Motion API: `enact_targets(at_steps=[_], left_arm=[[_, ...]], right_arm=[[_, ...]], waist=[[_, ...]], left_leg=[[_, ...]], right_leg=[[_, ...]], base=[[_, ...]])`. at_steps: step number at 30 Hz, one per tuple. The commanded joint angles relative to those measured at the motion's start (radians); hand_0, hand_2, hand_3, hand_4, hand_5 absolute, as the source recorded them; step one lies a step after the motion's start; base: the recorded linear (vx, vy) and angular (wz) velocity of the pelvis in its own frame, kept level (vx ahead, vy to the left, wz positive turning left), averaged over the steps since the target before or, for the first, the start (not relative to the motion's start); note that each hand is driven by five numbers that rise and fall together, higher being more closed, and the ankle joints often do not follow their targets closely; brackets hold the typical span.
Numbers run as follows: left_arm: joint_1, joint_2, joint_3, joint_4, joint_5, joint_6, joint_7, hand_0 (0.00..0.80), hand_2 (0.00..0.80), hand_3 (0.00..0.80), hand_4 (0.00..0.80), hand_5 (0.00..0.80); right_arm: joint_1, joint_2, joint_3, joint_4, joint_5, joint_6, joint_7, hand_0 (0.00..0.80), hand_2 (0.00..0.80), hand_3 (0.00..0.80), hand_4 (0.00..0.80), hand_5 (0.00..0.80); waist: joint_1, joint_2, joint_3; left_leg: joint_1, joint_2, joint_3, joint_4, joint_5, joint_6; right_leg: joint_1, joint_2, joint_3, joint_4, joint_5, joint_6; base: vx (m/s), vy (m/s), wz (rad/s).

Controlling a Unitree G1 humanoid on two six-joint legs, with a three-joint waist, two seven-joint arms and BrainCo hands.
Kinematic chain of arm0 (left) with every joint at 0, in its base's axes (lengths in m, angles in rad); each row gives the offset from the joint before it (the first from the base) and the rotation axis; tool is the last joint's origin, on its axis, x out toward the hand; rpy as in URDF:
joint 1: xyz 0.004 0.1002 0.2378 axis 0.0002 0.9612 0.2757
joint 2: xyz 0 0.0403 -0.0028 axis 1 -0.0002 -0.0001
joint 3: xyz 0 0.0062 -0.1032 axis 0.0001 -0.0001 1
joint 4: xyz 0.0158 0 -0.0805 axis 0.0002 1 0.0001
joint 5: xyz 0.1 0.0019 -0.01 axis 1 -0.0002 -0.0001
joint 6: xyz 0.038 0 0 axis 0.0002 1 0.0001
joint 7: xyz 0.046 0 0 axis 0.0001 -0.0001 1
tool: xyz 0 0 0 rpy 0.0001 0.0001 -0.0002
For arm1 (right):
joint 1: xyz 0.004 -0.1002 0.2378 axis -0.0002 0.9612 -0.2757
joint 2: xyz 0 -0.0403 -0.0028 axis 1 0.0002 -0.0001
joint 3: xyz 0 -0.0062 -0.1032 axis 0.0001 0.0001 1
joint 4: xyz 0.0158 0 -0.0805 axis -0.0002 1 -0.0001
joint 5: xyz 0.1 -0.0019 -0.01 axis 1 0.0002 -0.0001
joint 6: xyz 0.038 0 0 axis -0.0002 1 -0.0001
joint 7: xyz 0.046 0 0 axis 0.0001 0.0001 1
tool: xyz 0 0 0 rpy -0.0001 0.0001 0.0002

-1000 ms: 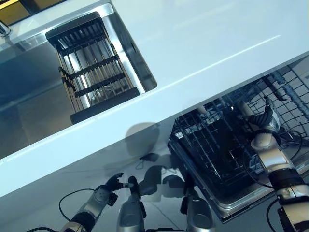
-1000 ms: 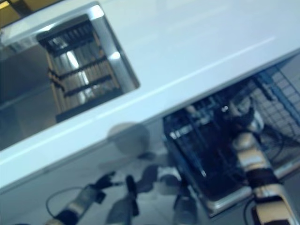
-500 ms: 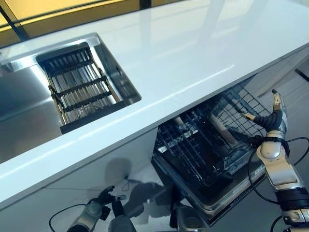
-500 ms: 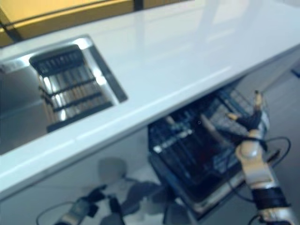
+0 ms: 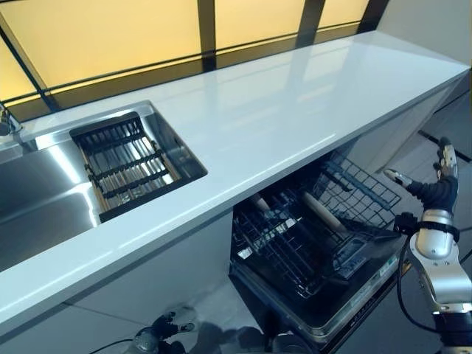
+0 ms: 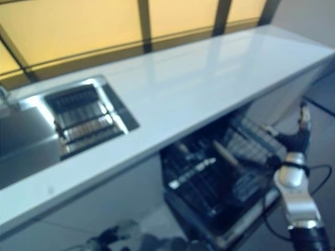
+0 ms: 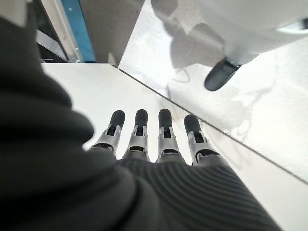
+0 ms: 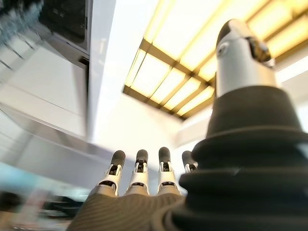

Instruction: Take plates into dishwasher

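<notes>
The dishwasher (image 5: pixel 346 306) stands open under the white counter (image 5: pixel 295 110), with its dark wire rack (image 5: pixel 295 243) pulled out. A pale plate stands edge-on in the rack. My right hand (image 5: pixel 436 193) hovers to the right of the rack, clear of it, fingers straight and holding nothing. Its wrist view shows the fingers (image 8: pixel 139 173) extended. My left hand (image 5: pixel 161 338) hangs low near the floor, left of the dishwasher. In the left wrist view its fingers (image 7: pixel 161 137) are straight and empty.
A steel sink (image 5: pixel 44 199) is set in the counter at the left, with a dark slatted drainer (image 5: pixel 133 162) across its right end. A tap (image 5: pixel 6 122) stands at the far left edge. Yellow-lit windows run behind the counter.
The camera has lifted, so the whole picture shifted. My right hand came out of the dishwasher rack and moved up and to the right, fingers still straight. The left hand stayed low.
</notes>
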Motion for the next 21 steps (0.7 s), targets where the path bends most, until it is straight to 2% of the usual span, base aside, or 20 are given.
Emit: enact_targets(at_steps=[1, 7, 9, 10, 15, 17, 21], left_arm=[[-0.056, 0.007, 0.008, 0.02, 0.007, -0.037, 0.022, 0.0, 0.0, 0.0, 0.0, 0.0], [-0.064, 0.01, -0.013, 0.041, -0.014, -0.044, 0.027, 0.0, 0.0, 0.0, 0.0, 0.0], [-0.07, 0.013, -0.022, 0.051, -0.021, -0.048, 0.028, 0.0, 0.0, 0.0, 0.0, 0.0], [-0.074, 0.015, -0.027, 0.049, -0.024, -0.044, 0.029, 0.0, 0.0, 0.0, 0.0, 0.0], [-0.086, 0.025, -0.04, 0.044, -0.027, -0.045, 0.027, 0.0, 0.0, 0.0, 0.0, 0.0], [-0.097, 0.03, -0.053, 0.037, -0.028, -0.043, 0.025, 0.0, 0.0, 0.0, 0.0, 0.0], [-0.125, 0.038, -0.069, 0.034, -0.042, -0.044, 0.02, 0.0, 0.0, 0.0, 0.0, 0.0]], right_arm=[[-0.028, 0.043, -0.094, 0.052, 0.169, -0.123, 0.008, 0.0, 0.0, 0.0, 0.0, 0.0], [-0.003, 0.1, -0.141, 0.209, 0.252, -0.206, -0.047, 0.0, 0.0, 0.0, 0.0, 0.0], [0.008, 0.112, -0.144, 0.284, 0.25, -0.269, -0.043, 0.0, 0.0, 0.0, 0.0, 0.0], [0.016, 0.117, -0.149, 0.33, 0.273, -0.234, -0.063, 0.0, 0.0, 0.0, 0.0, 0.0], [0.026, 0.13, -0.157, 0.577, 0.373, -0.238, -0.003, 0.0, 0.0, 0.0, 0.0, 0.0], [0.024, 0.13, -0.172, 0.719, 0.405, -0.22, 0.01, 0.0, 0.0, 0.0, 0.0, 0.0], [0.012, 0.119, -0.191, 0.89, 0.449, -0.221, 0.072, 0.0, 0.0, 0.0, 0.0, 0.0]], waist=[[-0.025, 0.007, 0.033], [-0.037, 0.017, 0.031], [-0.039, 0.021, 0.033], [-0.04, 0.026, 0.034], [-0.034, 0.037, 0.04], [-0.028, 0.047, 0.049], [-0.018, 0.065, 0.065]], left_leg=[[0.009, -0.001, 0.03, 0.005, -0.069, 0.035], [0.018, -0.006, 0.033, 0.005, -0.074, 0.039], [0.016, -0.008, 0.029, 0.005, -0.073, 0.039], [0.011, -0.008, 0.026, 0.005, -0.071, 0.038], [-0.006, -0.01, 0.016, 0.005, -0.064, 0.036], [-0.011, -0.013, 0.003, 0.005, -0.064, 0.034], [-0.032, -0.019, -0.019, 0.005, -0.055, 0.035]], right_leg=[[0.104, 0.005, -0.015, 0.003, -0.137, 0.046], [0.108, 0.006, -0.008, 0.003, -0.136, 0.046], [0.107, 0.005, -0.007, 0.003, -0.135, 0.047], [0.103, 0.004, -0.006, 0.003, -0.133, 0.048], [0.09, 0.0, -0.01, 0.004, -0.126, 0.047], [0.09, -0.004, -0.018, 0.009, -0.128, 0.049], [0.077, -0.012, -0.02, 0.016, -0.124, 0.046]], base=[[0.004, -0.001, -0.12], [0.002, -0.01, -0.08], [0.0, 0.0, 0.0], [0.0, 0.0, 0.0], [-0.018, -0.025, 0.02], [-0.027, -0.05, 0.08], [-0.042, -0.029, 0.1]])
